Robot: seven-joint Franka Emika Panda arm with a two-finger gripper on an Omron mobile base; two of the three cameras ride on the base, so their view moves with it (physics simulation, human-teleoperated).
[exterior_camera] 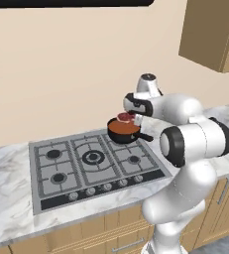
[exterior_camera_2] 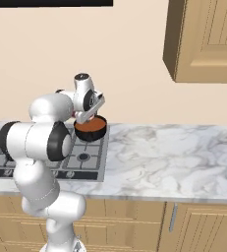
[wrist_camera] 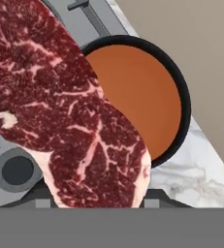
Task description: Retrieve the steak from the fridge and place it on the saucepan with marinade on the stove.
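Stove (exterior_camera: 81, 163): steak (wrist_camera: 70, 111) in tool (exterior_camera: 131, 118).

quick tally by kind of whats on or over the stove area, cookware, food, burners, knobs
cookware: 1, the saucepan with marinade
food: 1, the steak, held by the gripper above the pan
burners: 5 on the stove
knobs: 5 in the front row
total: 12
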